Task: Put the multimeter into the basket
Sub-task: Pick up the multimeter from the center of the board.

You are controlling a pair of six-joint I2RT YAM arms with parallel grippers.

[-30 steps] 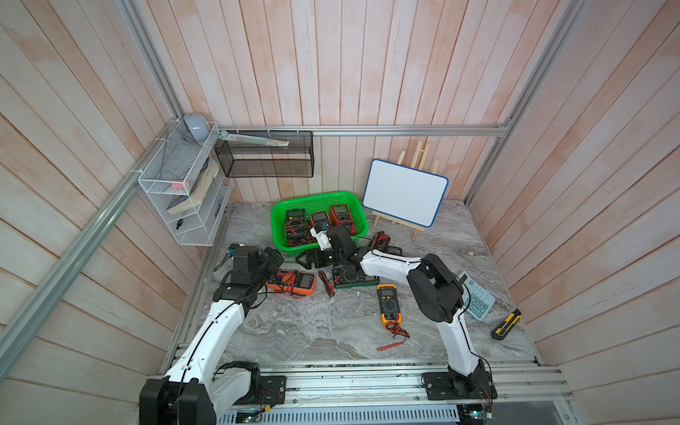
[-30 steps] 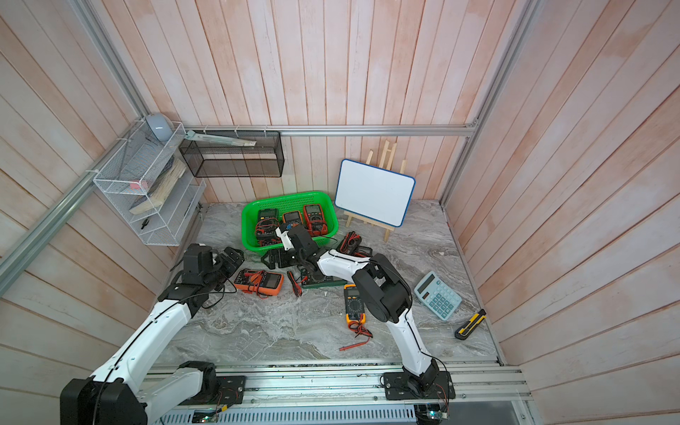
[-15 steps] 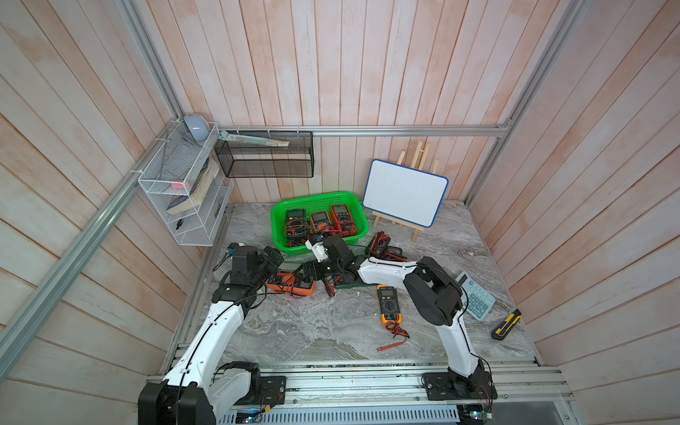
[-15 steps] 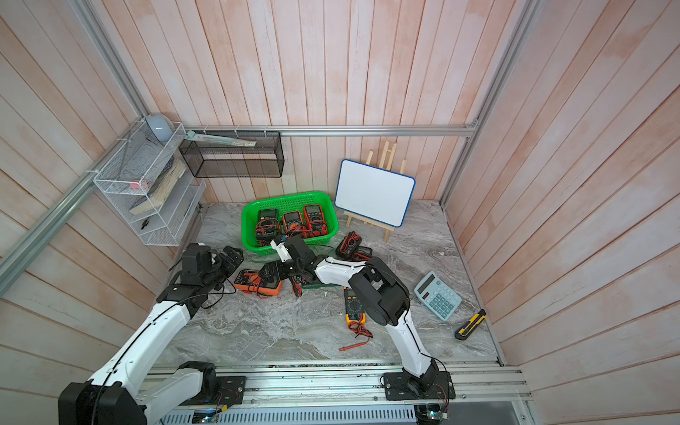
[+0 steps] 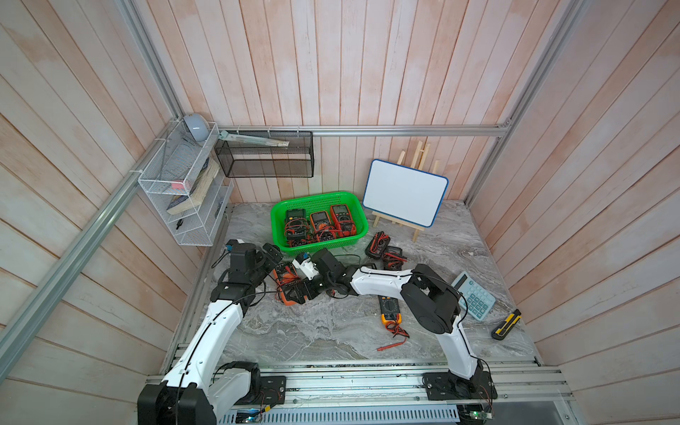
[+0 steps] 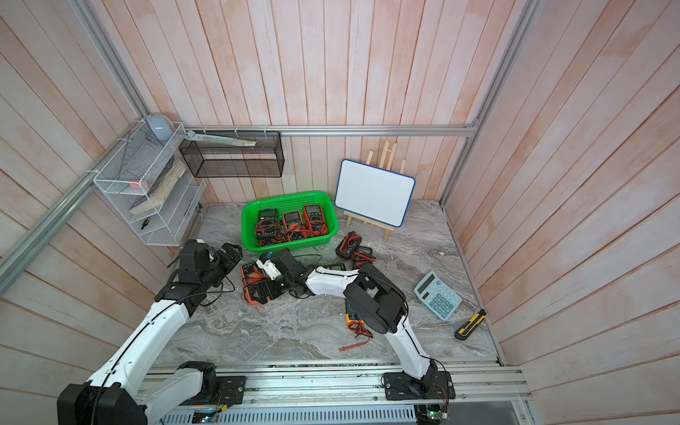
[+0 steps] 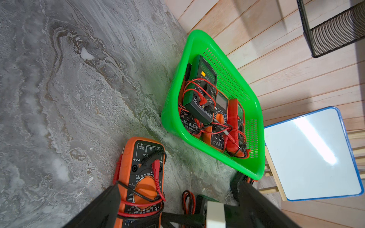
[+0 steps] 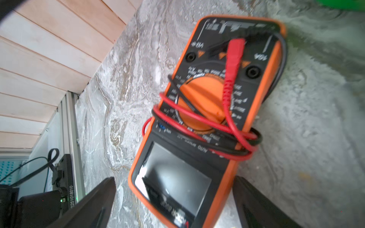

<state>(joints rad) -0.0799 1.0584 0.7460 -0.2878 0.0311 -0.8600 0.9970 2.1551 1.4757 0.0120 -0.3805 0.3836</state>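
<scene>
An orange multimeter (image 5: 285,274) (image 6: 252,274) lies flat on the marble in front of the green basket (image 5: 320,195) (image 6: 287,197), its red and black leads wrapped round it. In the right wrist view my right gripper (image 8: 173,178) is open, one finger on each side of the multimeter's (image 8: 207,118) display end, clear of its sides. It shows in both top views (image 5: 300,292) (image 6: 266,290). My left gripper (image 7: 179,185) (image 5: 270,254) is open and holds nothing, beside the multimeter's (image 7: 142,173) socket end and near the basket (image 7: 173,122), which holds four multimeters.
A yellow multimeter (image 5: 390,309) with a loose red probe (image 5: 392,346) lies near the front. Two dark multimeters (image 5: 381,245) sit right of the basket. A whiteboard on an easel (image 5: 404,193), a calculator (image 5: 474,296) and a utility knife (image 5: 507,323) stand further right.
My right gripper has moved from the basket's front edge leftward and toward the front, coming down over the orange multimeter. The left arm has barely moved.
</scene>
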